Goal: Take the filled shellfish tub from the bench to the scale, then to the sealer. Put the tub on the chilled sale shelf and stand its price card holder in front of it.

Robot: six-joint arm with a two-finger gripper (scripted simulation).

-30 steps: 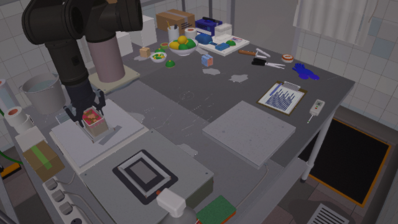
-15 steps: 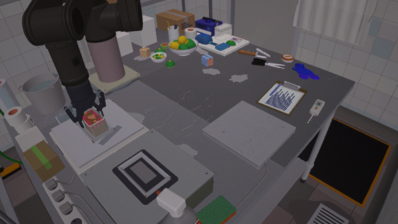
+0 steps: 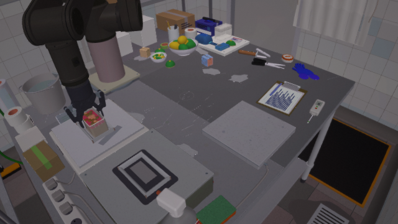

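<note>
The shellfish tub (image 3: 94, 124) stands on the white scale platform (image 3: 96, 137) at the bench's left end. It is a small square tub with a pink rim and reddish filling. My gripper (image 3: 88, 115) comes down from above and is closed around the tub's upper part. Just in front of the scale sits the grey sealer (image 3: 144, 175) with a black-framed square recess. The flat speckled grey slab (image 3: 248, 132) lies to the right of the sealer. I cannot pick out the price card holder.
The arm's pink base column (image 3: 105, 57) rises behind the scale. A grey bucket (image 3: 43, 91) stands to the left. A fruit bowl (image 3: 182, 45), boxes, knives (image 3: 264, 60), a clipboard (image 3: 281, 97) and a thermometer (image 3: 316, 108) lie across the far and right bench.
</note>
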